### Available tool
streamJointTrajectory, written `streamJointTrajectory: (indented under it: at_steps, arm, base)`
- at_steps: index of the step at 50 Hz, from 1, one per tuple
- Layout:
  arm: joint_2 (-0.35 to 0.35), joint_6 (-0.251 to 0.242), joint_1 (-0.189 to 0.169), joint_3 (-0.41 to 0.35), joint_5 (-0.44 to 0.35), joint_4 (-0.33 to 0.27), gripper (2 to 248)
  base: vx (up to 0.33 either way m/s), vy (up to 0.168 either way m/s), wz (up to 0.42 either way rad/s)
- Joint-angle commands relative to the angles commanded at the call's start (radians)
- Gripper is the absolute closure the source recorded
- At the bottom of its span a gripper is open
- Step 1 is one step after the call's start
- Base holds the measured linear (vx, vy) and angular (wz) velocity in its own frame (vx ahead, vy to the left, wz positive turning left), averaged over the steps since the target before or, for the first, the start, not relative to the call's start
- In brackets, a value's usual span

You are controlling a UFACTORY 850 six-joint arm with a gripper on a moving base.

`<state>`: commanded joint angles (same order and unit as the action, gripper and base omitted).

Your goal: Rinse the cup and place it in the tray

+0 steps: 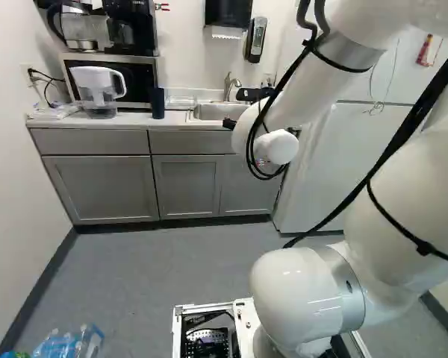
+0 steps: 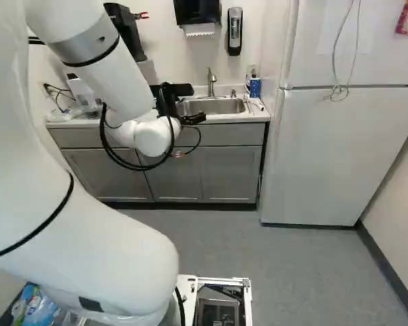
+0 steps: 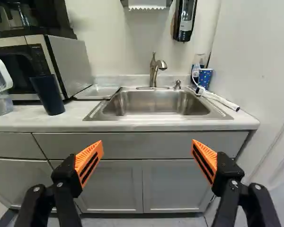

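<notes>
The gripper point(image 3: 147, 143) is spread wide, holding nothing; the dark blue cup point(image 3: 48, 95) stands ahead, to the robot's left. Its long axis is upright.

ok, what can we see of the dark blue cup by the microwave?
Dark blue cup: tall, plain, seemingly wider at the rim, no handle showing; plastic or metal, can't tell. Upright on the pale smooth countertop, by the front of the silver-black boxy microwave. Inside hidden. Only the countertop visibly touches it; black orange-padded pincer open, away from it.
</notes>
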<state>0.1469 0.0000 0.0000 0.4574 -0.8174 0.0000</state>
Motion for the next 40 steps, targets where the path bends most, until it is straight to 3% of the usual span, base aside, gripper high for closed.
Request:
streamJointTrajectory:
  at_steps: [40]
  arm:
    - [-0.007, 0.0, 0.0, 0.098, 0.133, 0.0, 3]
  base:
    - [0.0, 0.0, 0.0]
